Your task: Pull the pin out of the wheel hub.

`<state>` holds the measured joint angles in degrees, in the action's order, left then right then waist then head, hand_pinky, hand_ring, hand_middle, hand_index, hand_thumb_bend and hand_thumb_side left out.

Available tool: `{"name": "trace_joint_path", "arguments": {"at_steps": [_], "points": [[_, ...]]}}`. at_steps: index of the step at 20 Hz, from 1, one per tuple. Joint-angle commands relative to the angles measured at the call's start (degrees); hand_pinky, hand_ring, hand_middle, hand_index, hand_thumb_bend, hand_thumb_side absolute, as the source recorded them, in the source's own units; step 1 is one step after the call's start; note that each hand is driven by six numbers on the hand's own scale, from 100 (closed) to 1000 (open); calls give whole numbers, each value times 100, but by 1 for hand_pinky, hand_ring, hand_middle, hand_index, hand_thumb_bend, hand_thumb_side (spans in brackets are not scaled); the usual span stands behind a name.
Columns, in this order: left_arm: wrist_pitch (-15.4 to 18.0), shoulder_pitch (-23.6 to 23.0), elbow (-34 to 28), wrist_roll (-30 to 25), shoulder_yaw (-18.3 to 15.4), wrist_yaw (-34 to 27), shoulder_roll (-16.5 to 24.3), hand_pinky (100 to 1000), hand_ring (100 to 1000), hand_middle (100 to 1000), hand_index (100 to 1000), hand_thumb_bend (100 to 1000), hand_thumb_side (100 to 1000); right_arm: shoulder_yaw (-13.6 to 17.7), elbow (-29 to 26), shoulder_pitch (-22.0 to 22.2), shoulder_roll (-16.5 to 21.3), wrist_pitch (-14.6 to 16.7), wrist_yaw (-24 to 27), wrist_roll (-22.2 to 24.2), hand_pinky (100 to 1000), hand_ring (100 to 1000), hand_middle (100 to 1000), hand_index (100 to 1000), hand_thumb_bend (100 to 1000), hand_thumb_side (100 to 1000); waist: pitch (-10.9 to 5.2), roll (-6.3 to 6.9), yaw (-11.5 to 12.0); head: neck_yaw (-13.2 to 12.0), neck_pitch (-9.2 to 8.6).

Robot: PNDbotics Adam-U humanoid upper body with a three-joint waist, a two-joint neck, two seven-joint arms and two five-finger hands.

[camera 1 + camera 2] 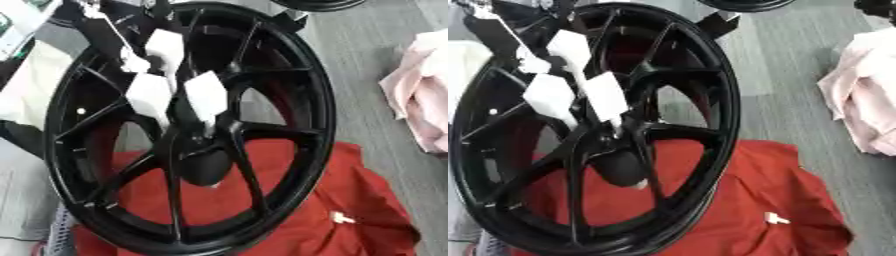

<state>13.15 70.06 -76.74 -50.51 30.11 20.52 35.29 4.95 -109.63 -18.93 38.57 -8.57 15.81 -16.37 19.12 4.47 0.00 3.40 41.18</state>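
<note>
Pin [208, 131], small and stiff, sits at the centre of the wheel hub [194, 125]; left hand [171, 82] pinches it near its top. Hub looks heavy, above a red cloth [306, 200].

soft, even, bright light; overall blur, glare on the white hand [166, 82] covers

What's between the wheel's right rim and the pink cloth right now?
Only bare grey floor lies between the wheel rim and the pink cloth; nothing sits on that stretch. The right eye view shows it best.
</note>
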Motion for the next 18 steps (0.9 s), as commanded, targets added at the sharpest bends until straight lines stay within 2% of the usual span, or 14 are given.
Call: {"name": "trace_joint_path", "arguments": {"at_steps": [1, 4, 13, 18], "points": [[56, 133, -122, -146, -213, -68, 91, 679, 482, 320, 403, 109, 100, 67, -55, -46, 92, 21, 22, 7, 761, 638, 561, 618, 100, 671, -126, -29, 6, -11, -28], [-49, 152, -186, -146, -304, -110, 124, 674, 476, 307, 366, 117, 100, 70, -56, -49, 96, 23, 16, 6, 761, 638, 561, 618, 100, 674, -135, -30, 14, -12, -31], [-324, 258, -405, -144, -778, -258, 307, 673, 470, 292, 348, 118, 100, 94, -75, -55, 116, 37, 1, 0, 762, 639, 562, 619, 100, 663, -156, -42, 32, -1, -15], [-517, 280, -433, 182, -1355, -423, 603, 679, 465, 286, 352, 100, 100, 123, -80, -27, 146, 39, -18, -17, 761, 639, 562, 619, 100, 657, -157, -48, 81, 52, 23]]}}
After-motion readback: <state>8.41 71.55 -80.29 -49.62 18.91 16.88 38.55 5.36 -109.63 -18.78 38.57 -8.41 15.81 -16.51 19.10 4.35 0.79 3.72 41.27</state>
